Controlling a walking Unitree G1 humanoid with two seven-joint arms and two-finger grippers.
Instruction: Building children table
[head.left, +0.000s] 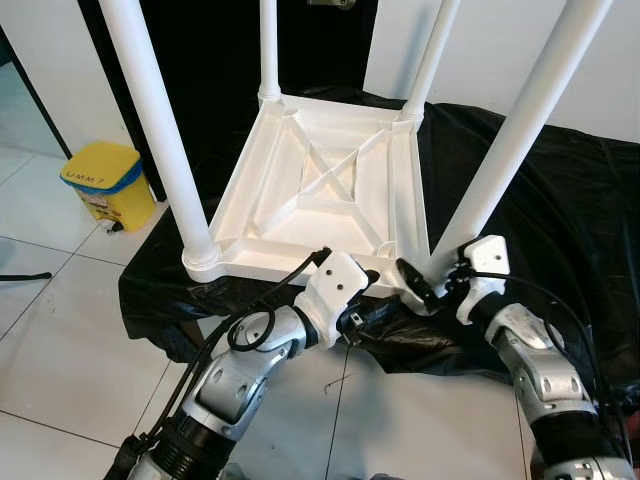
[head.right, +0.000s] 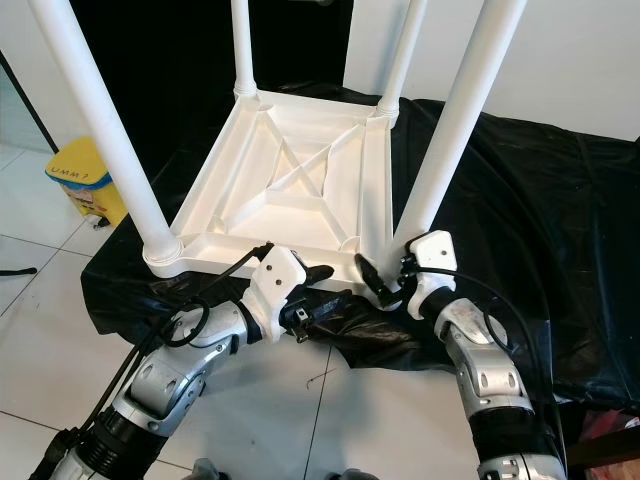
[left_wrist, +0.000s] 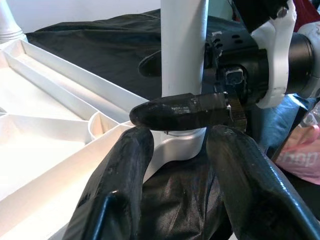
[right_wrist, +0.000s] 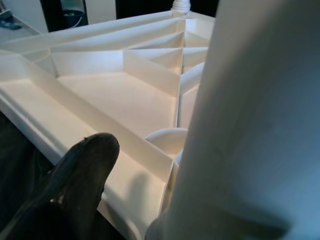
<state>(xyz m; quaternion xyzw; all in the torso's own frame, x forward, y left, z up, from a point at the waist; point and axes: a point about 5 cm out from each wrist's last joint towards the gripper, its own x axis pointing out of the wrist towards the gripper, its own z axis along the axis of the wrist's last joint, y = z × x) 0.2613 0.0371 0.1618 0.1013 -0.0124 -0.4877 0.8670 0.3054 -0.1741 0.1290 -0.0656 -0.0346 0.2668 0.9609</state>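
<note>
A white children's table (head.left: 320, 190) lies upside down on a black cloth (head.left: 560, 220), with its four white legs standing up. My right gripper (head.left: 425, 285) is at the base of the front-right leg (head.left: 500, 160), one black finger on each side of it, open around that leg. In the left wrist view one right finger (left_wrist: 175, 112) crosses in front of the leg (left_wrist: 182, 45). My left gripper (head.left: 385, 300) is open just below the table's front edge, close to the same corner, its fingers (left_wrist: 125, 170) over the cloth and pointing at the leg socket.
A yellow bin (head.left: 100, 180) stands on the white tiled floor (head.left: 60, 340) to the left. The black cloth hangs over a low platform beneath the table. A pink bag (left_wrist: 302, 157) lies off to my right. Dark doorway behind the table.
</note>
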